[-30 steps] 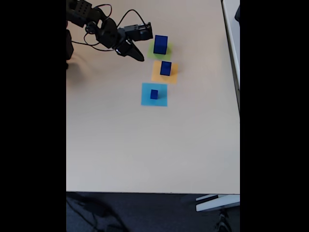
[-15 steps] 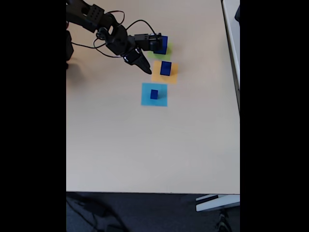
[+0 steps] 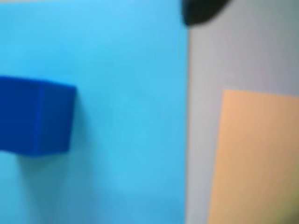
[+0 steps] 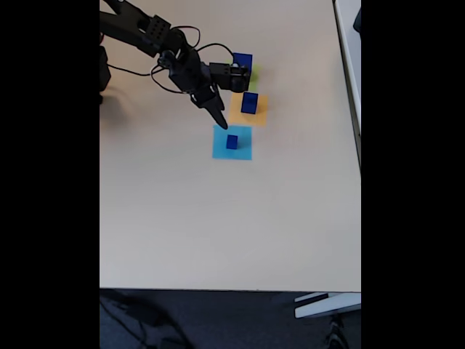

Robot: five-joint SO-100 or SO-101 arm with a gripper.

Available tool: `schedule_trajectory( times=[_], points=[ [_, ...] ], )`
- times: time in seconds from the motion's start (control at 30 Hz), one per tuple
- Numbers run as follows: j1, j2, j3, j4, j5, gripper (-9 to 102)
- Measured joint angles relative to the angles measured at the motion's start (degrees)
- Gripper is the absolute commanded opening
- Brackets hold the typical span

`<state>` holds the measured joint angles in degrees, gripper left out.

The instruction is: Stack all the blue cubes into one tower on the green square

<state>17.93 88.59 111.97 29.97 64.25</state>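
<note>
In the fixed view, three blue cubes stand in a row. The largest cube (image 4: 244,60) is on the green square (image 4: 254,71), partly hidden behind the arm's wrist. A medium cube (image 4: 250,102) stands on an orange square (image 4: 248,109), and a small cube (image 4: 232,142) on a light-blue square (image 4: 232,142). My gripper (image 4: 221,123) hangs over the far-left corner of the light-blue square, seeming to taper to one point. It is partly open and holds nothing. The wrist view shows the small cube (image 3: 37,116) at left and a dark fingertip (image 3: 203,9) at the top edge.
The arm (image 4: 156,36) reaches in from the top left with loose black cables. The beige table (image 4: 218,218) spreads wide toward the near edge. A second tabletop (image 4: 350,43) lies at the right. In the wrist view the orange square (image 3: 252,158) is at the right.
The gripper has swung from beside the green square down past the orange one to the edge of the light-blue square. The cubes have not moved.
</note>
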Motion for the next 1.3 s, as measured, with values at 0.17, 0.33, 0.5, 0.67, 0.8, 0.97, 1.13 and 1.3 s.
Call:
schedule_trajectory(
  times=[0.17,0.33,0.5,0.67,0.8,0.97,1.13,1.3],
  points=[
    [0.6,-3.9,-4.4,2.6,0.0,33],
    [1.3,-6.7,-8.3,5.6,0.0,33],
    [1.2,-9.1,-11.1,8.0,0.0,33],
    [1.5,-11.4,-14.7,11.1,-0.7,33],
    [1.7,-12.7,-17.4,13.4,-1.4,33],
    [1.8,-13.4,-18.8,14.7,-1.6,33],
    [2.4,-16.4,-23.1,17.7,-2.3,33],
    [2.2,-18.6,-27.4,20.5,-2.4,33]
  ],
)
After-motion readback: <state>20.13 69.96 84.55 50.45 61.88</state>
